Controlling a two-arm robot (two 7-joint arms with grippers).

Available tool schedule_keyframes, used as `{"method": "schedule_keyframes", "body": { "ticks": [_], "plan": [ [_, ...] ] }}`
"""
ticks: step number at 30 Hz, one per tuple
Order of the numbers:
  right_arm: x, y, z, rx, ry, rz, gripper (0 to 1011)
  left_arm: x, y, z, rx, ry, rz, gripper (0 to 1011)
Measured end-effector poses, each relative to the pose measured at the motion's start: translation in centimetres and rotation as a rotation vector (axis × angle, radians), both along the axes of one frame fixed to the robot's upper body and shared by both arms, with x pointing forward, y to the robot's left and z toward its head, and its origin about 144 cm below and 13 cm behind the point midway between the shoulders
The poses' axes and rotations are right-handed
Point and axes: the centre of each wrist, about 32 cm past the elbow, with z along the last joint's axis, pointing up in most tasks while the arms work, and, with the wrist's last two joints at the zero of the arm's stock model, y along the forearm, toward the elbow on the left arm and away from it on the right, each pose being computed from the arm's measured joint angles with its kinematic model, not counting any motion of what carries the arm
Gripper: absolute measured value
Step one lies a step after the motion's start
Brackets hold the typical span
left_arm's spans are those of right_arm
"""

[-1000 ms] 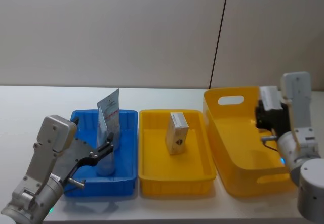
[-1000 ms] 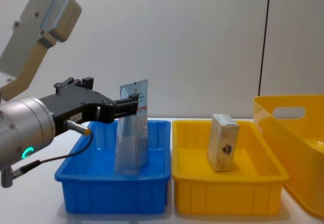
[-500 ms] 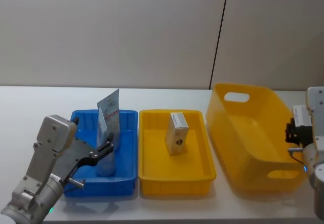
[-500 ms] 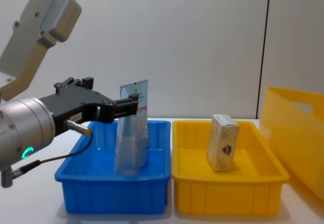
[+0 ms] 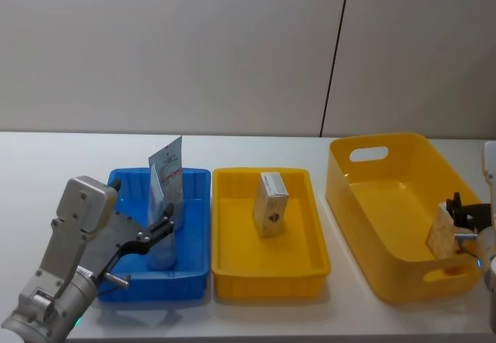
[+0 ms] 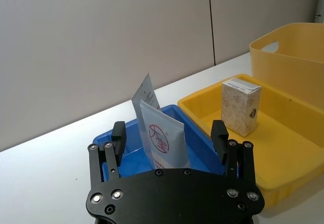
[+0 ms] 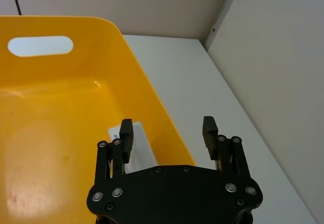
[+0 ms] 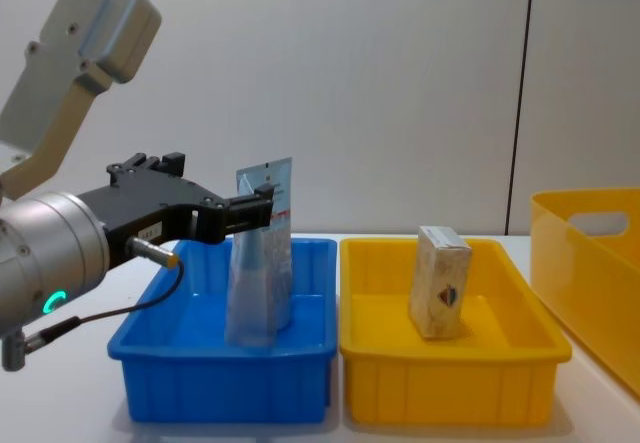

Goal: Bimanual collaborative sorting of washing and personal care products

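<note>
White table [image 5: 46, 157], pale-blue crimped tubes [image 5: 165, 184] in blue tray [image 5: 194, 281], left gripper [image 6: 168, 132] and right gripper [image 7: 167, 124] spread, empty

yellow bin [image 8: 582, 271] cropped at edge, carton [image 7: 144, 149] partly hidden

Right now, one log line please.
left tool: open, at tubes in blue tray | right tool: open over yellow bin rim | carton: standing in yellow tray

Two pale-blue squeeze tubes [image 5: 166, 174] stand upright, crimped ends up, in the blue tray [image 5: 155, 289] at lower left. A beige carton [image 5: 270, 204] stands at centre in the yellow tray [image 5: 267, 285]. A second carton [image 5: 441, 235] leans inside the yellow basket [image 5: 350, 204] at far right.
</note>
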Motion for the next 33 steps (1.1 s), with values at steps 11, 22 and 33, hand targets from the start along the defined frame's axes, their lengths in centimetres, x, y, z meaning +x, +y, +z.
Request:
{"method": "schedule_keyframes", "body": {
  "ticks": [11, 22, 33],
  "plan": [
    [0.1, -0.37, -0.27, -0.001, 0.011, -0.017, 1004, 0.0, 0.0, 0.0, 0.0, 0.0, 0.0, 1001],
    [0.12, -0.54, -0.37, -0.003, 0.016, -0.023, 1004, 0.0, 0.0, 0.0, 0.0, 0.0, 0.0, 1001],
    [0.15, -0.6, -0.39, -0.002, 0.017, -0.026, 1004, 0.06, 0.05, 0.02, 0.0, 0.003, 0.001, 1001]
  ]
}}
